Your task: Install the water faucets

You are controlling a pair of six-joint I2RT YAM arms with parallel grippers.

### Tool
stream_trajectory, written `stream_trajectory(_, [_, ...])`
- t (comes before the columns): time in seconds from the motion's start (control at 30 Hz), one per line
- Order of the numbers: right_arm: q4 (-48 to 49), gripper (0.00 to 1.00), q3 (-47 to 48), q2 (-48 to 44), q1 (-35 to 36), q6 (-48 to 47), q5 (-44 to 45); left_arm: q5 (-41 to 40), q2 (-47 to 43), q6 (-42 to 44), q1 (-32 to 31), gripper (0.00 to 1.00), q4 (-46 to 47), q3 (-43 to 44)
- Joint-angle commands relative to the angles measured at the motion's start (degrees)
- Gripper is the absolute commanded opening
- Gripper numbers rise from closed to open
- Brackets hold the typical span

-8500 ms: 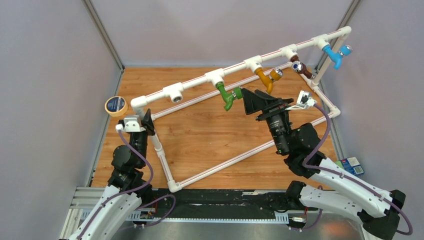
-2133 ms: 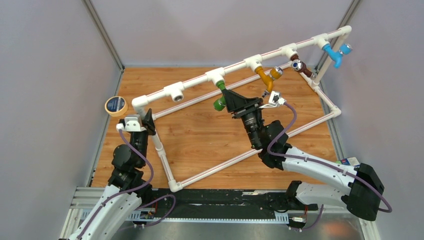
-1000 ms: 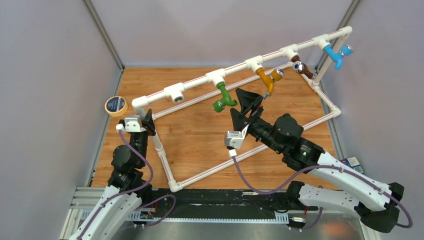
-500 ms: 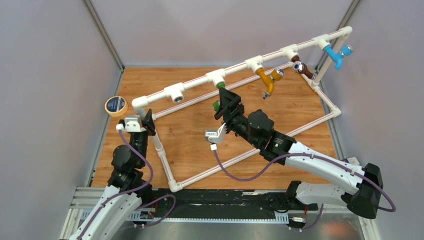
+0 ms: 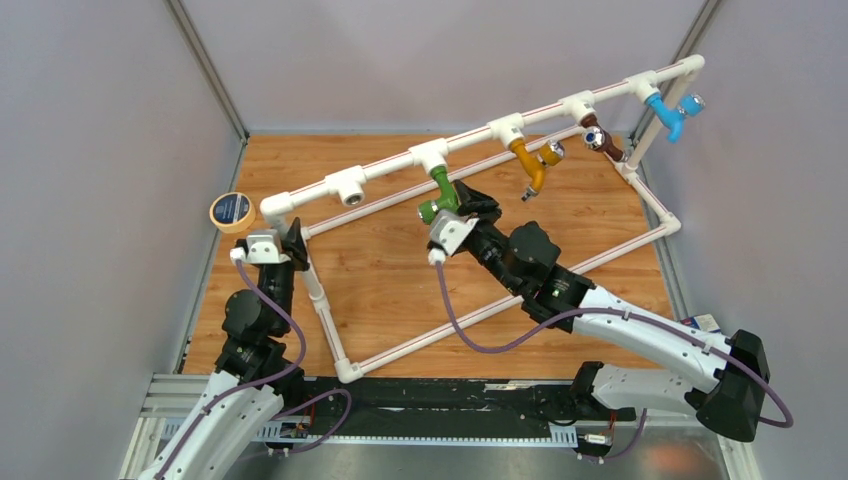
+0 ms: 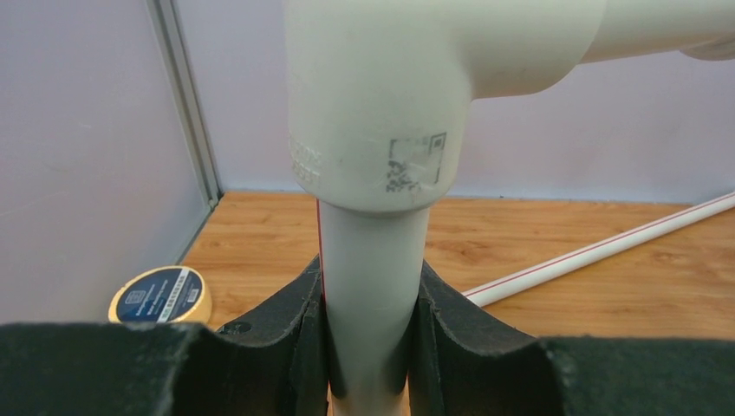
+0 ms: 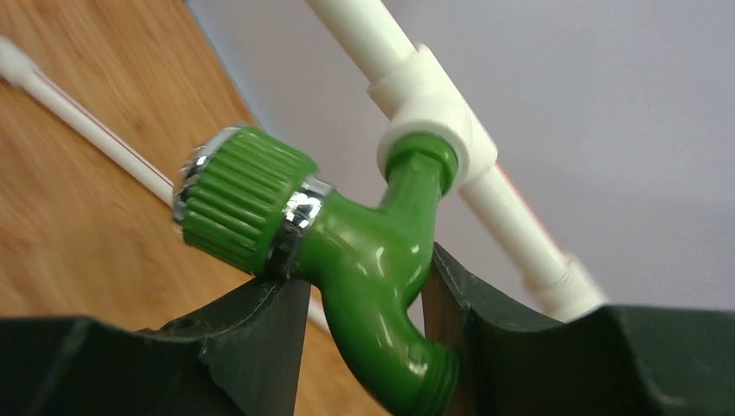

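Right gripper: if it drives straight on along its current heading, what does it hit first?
The green faucet, which sits between its fingers. Going straight on, the right gripper would likely push it up against the white T fitting it hangs from. Depth beyond that is unclear.

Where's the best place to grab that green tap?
Grip the green faucet by its curved middle, coming from the spout end, as the right hand does. Its neck sits in the tee fitting above and the ribbed knob juts sideways, leaving the flanks free.
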Motion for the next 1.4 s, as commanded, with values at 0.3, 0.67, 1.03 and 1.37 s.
stream_trajectory(0.3, [24.6, 1.0, 1.2, -0.9, 0.8, 54.7, 4.9, -1.3, -0.9, -0.4, -0.1, 0.0, -2.4, 0.6])
stream_trajectory(0.67, [9.6, 1.0, -13.4, -20.8, 0.8, 43.6, 14.3, -7.9, 5.0, -2.3, 0.0, 0.0, -0.1, 2.4])
stream_trajectory(1.03, [0.8, 1.0, -26.1, -38.2, 0.8, 49.8, 21.7, -11.9, 25.4, -2.2, 10.6, 0.14, 7.9, 11.9])
stream_trajectory(1.37, [-0.4, 1.0, -28.7, -40.6, 0.8, 53.6, 43.0, -8.5, 29.9, -10.2, 19.9, 0.79, -6.5, 23.5])
